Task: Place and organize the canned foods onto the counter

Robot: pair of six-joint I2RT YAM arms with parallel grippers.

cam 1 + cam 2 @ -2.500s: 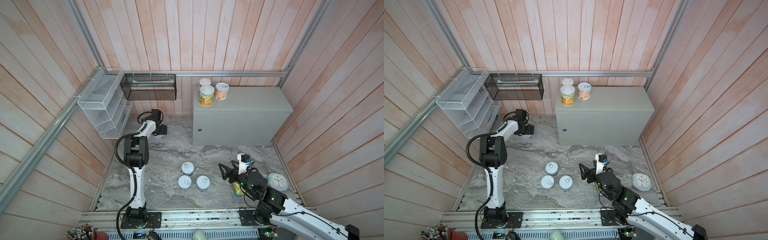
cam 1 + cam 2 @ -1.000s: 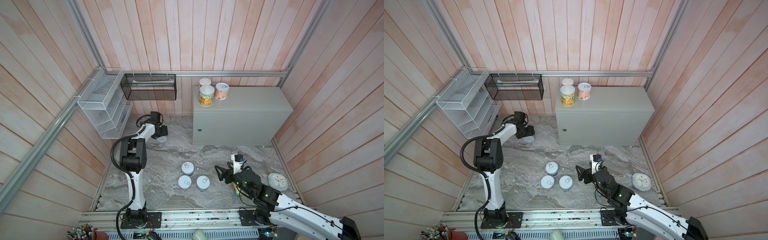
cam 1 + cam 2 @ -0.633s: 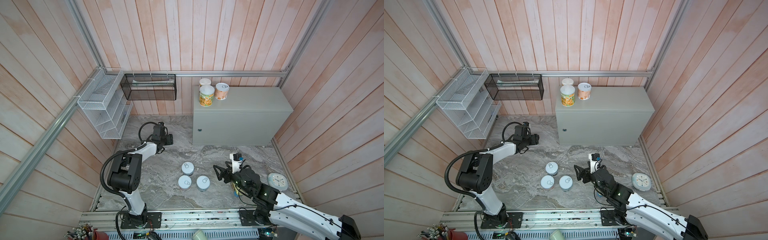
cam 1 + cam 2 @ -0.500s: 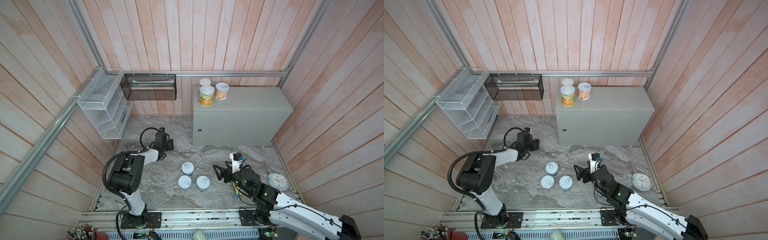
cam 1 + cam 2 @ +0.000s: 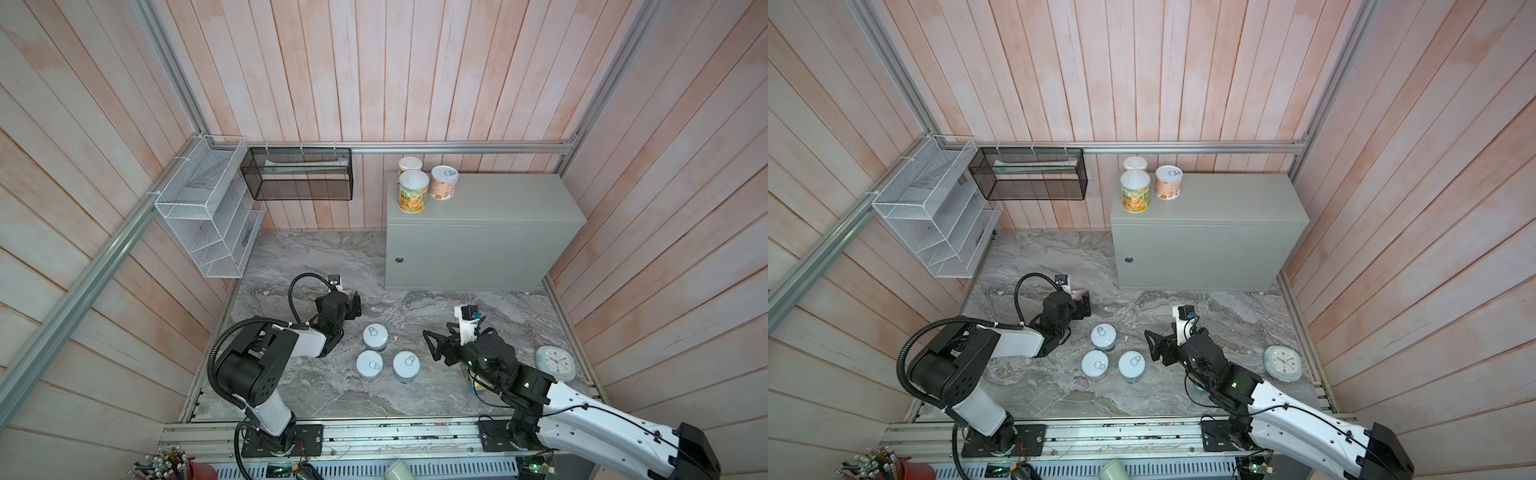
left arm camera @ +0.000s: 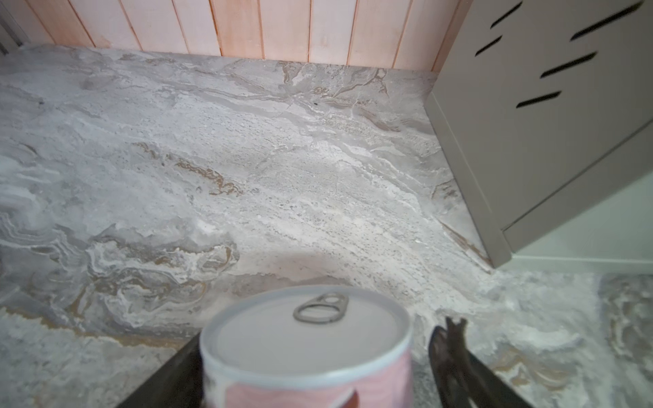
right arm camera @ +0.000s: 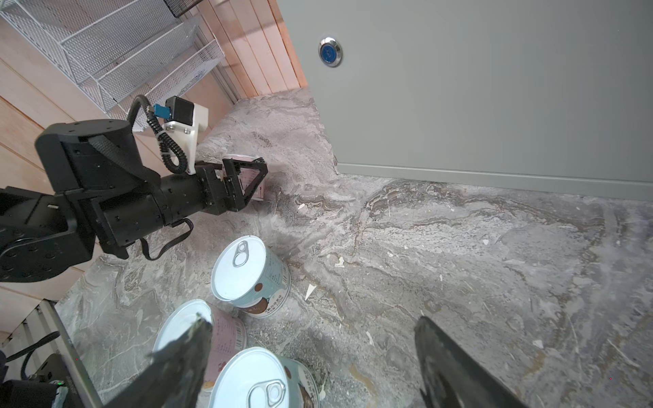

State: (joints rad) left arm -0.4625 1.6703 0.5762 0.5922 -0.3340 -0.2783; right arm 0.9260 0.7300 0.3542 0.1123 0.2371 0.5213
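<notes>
Right gripper (image 5: 430,347) - jaws spread, empty, hovering just right of three pull-tab cans (image 5: 369,365) clustered on the near marble floor (image 5: 311,257). Further back and left, the left gripper (image 5: 353,306) straddles an upright pink can (image 6: 307,349), with a gap at one finger, so no pinch. Far right, the counter (image 5: 498,199) carries a yellow-green can, a white-lidded can and an orange-label can (image 5: 444,183) at its far-left corner. Under half done, I'd say - floor cans remain.
</notes>
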